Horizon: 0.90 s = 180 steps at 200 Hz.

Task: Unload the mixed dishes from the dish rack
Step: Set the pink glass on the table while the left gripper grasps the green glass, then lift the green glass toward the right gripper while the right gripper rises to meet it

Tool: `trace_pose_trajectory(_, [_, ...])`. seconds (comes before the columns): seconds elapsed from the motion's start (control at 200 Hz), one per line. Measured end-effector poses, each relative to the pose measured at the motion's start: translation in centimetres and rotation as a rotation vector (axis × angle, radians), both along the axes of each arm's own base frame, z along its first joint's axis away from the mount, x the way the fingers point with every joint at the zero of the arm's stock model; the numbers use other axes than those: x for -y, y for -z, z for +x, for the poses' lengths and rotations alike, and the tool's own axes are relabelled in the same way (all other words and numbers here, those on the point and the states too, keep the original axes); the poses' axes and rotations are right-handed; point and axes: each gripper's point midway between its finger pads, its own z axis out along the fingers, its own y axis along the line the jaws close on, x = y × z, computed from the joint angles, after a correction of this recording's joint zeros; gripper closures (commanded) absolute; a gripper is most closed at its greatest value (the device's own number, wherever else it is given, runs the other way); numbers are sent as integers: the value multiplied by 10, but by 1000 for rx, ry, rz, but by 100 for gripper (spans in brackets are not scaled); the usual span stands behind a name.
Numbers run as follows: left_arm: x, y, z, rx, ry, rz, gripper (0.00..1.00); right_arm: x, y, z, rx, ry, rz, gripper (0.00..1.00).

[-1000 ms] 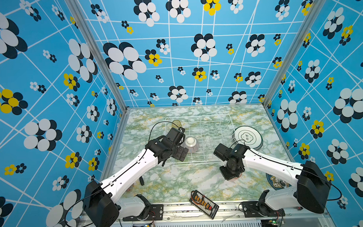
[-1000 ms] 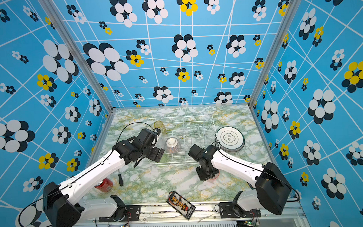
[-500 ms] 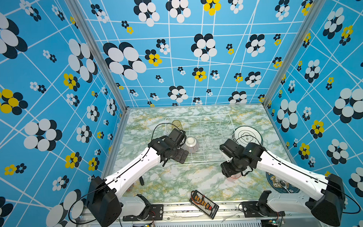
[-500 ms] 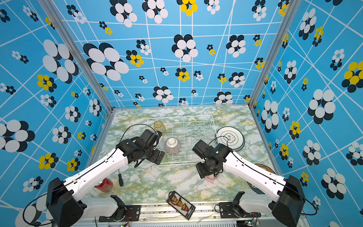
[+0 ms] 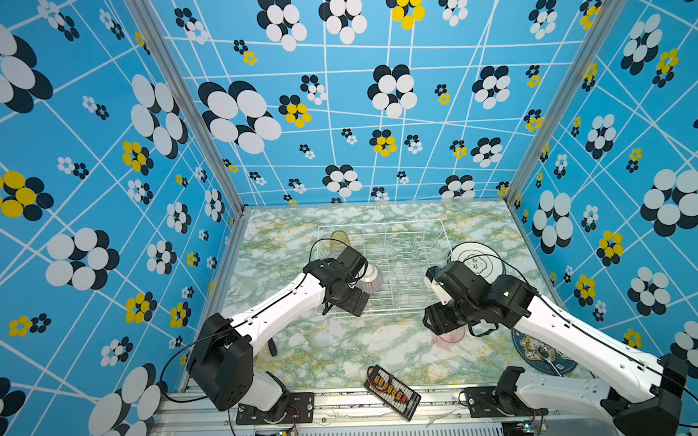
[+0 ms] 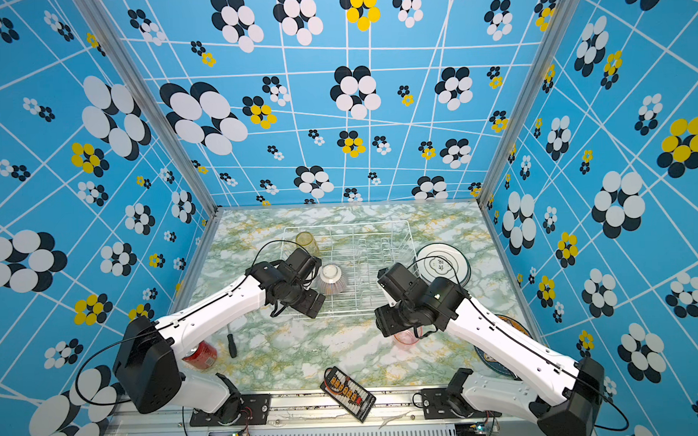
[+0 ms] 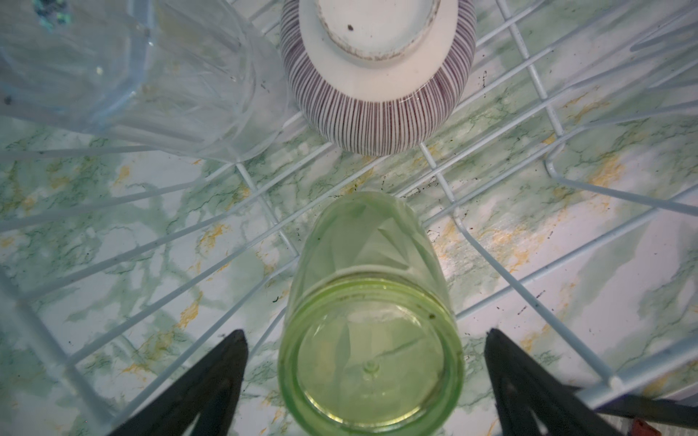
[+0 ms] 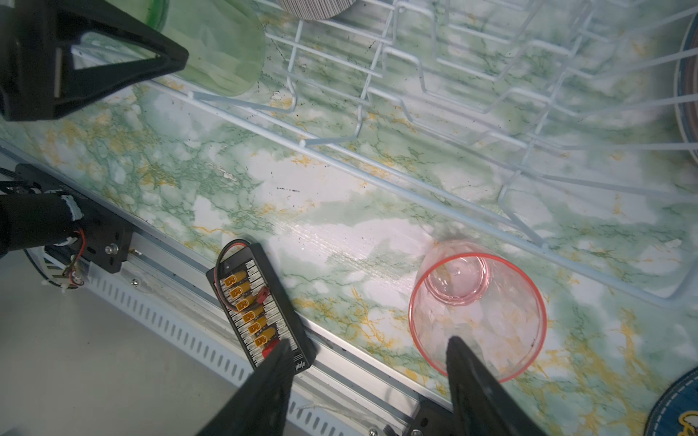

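Near the front left corner of the dish rack (image 5: 405,252), the left gripper (image 7: 364,332) hangs over the green tumbler (image 7: 372,302). Its fingers are spread wide on either side of the glass and touch nothing. The tumbler appears to stand mouth-down on the wires, though the close wrist view makes that hard to confirm.

The step in hand looks like the pick of this tumbler. The next move calls for a straight descent, a gentle squeeze on the slick wall, and a lift clear of the rack's front rim.

The right gripper (image 8: 369,340) hovers above the pink tumbler (image 8: 479,302), which stands upright and free on the table just in front of the rack. Its fingers are apart, one over the cup's mouth and one outside it, clamping nothing.

The clear tumbler (image 7: 170,87), the striped bowl (image 7: 377,113), which sits upside down, and the yellow tumbler (image 5: 339,239) are in the rack, not yet unloaded. The plate (image 5: 476,258) lies flat on the table just beside the rack's right end.

The table (image 5: 332,347) is green-and-white marble with yellow veins, glossy and flat. A connector board (image 5: 391,391), a red can (image 6: 200,354) and a round blue mat (image 5: 543,352) sit near its front edge. Blue walls (image 5: 335,107) with a white grid and black, white and yellow flowers enclose three sides.
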Motion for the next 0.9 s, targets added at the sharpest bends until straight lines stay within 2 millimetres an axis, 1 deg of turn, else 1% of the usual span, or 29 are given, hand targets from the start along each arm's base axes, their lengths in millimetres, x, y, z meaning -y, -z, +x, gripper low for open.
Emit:
trace_pose_trajectory(0.055, [2,2,2,-3,0,2,2,-1,0,0,2,0,2,34])
trace_pose_trajectory(0.185, [6,10,5,-24,0,7,16,-3,-2,3,14,0,14,33])
trace_pose_trajectory(0.24, [7,13,6,-37,-2,12,23,-4,-3,4,18,0,19,32])
trace_pose_trajectory(0.285, [8,16,6,-45,-1,19,27,-4,-3,4,21,1,21,32])
trace_pose_trajectory(0.355, [10,16,7,-49,-2,16,33,-4,-4,4,26,2,23,32])
trace_pose_trajectory(0.39, [9,16,7,-52,-3,18,38,-4,-5,4,28,2,25,31])
trace_pose_trajectory(0.455, [9,15,6,-57,-1,20,42,-3,-6,4,32,2,28,32])
trace_pose_trajectory(0.645, [8,15,7,-66,-8,13,43,-8,-8,8,49,1,49,32])
trace_pose_trajectory(0.715, [7,11,7,-75,-14,-17,43,-14,-10,10,56,-5,77,32])
trace_pose_trajectory(0.81, [4,-5,10,-75,-32,-99,43,-29,-15,13,71,-26,152,31])
trace_pose_trajectory(0.9, [0,-29,13,-58,-56,-208,43,-45,-25,17,86,-46,253,32])
